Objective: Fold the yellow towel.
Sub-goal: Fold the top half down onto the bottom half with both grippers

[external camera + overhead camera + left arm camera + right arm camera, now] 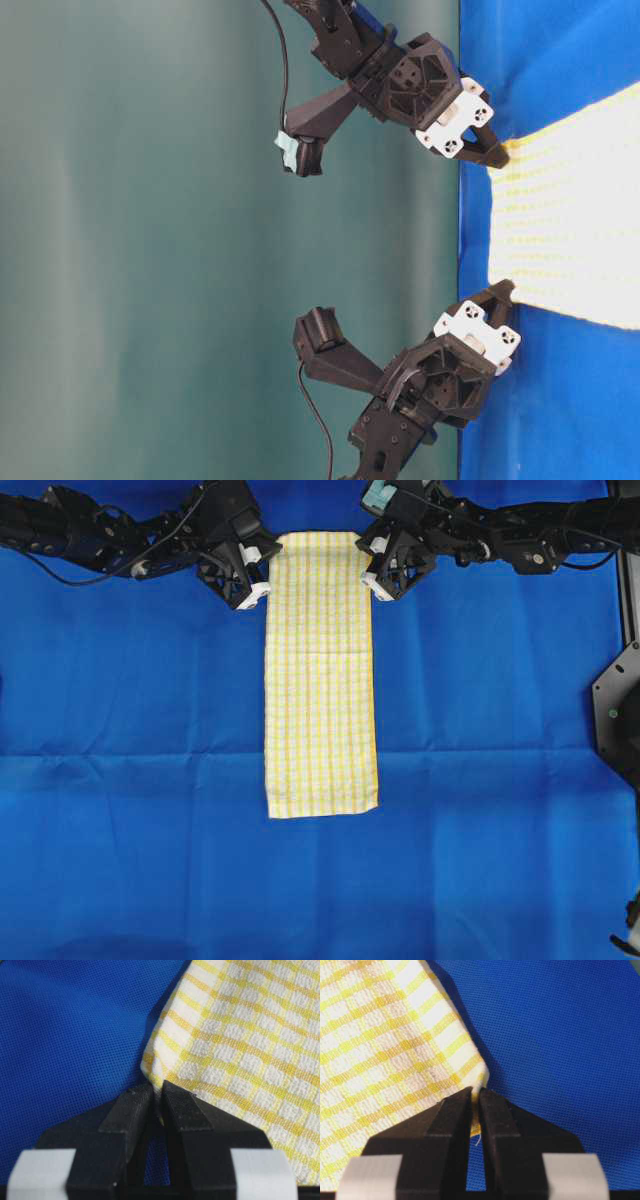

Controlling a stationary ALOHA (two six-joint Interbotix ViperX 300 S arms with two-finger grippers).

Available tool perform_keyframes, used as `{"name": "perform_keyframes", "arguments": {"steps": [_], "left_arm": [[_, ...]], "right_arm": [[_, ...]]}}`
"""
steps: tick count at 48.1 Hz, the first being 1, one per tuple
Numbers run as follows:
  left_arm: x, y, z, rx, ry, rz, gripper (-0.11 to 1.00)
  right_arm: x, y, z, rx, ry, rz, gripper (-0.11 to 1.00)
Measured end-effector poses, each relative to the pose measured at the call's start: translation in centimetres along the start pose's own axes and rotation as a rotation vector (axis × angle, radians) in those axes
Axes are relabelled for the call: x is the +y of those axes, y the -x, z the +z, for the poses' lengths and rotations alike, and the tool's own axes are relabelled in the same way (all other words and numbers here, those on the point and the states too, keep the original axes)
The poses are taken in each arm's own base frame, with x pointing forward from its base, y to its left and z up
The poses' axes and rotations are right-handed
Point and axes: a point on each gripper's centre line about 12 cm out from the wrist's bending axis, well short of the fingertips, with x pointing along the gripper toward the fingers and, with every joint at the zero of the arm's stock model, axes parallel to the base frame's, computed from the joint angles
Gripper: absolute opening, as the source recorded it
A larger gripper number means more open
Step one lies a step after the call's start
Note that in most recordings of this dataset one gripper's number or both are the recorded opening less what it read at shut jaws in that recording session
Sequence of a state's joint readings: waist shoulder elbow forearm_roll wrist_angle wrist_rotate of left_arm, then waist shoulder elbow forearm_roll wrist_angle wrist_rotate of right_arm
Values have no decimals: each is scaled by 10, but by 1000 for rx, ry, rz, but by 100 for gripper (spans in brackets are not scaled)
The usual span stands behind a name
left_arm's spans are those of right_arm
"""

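The yellow towel (320, 680) lies flat as a long, narrow strip on the blue sheet (130, 780) that covers the bench. In the overhead view its long axis runs straight from the top of the picture toward the bottom, with one short end up between the two arms and the other short end lower down, below a crease that crosses the sheet from side to side. The strip sits close to the middle of the view, its long edges straight and parallel.

The left hand (252, 592) is at the towel's upper left edge, and the right hand (378, 586) at its upper right edge. In the left wrist view the left hand's fingers (127, 1110) are pinched narrow on a small raised bit of the towel's edge (157, 1067). The right wrist view shows the same on the other side: the fingers (452, 1110) are nearly together with the cloth's edge (479, 1077) caught between them. In the table-level view both hands reach down to the towel's end (570, 215) from either side.

Bare blue sheet spreads broadly to the left, right and below the towel. A black piece of the rig (618, 715) stands at the right border of the overhead view.
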State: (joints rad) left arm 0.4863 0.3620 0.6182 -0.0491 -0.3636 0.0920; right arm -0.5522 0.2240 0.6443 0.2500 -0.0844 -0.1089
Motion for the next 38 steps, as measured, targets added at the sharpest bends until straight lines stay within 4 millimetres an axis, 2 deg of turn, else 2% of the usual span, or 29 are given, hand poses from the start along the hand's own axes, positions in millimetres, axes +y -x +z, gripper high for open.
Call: {"name": "perform_keyframes", "arguments": {"steps": [9, 21, 34, 38], "left_arm": [[2, 6, 8, -12, -2, 2, 4], [6, 22, 32, -52, -29, 10, 4], [6, 24, 29, -32, -23, 8, 4], [-1, 28, 29, -28, -25, -7, 4]], "right_arm": [[0, 2, 2, -8, -3, 0, 4], [2, 23, 19, -71, -3, 9, 4], [2, 32, 16, -73, -4, 11, 4], [6, 37, 13, -73, -4, 19, 4]]}}
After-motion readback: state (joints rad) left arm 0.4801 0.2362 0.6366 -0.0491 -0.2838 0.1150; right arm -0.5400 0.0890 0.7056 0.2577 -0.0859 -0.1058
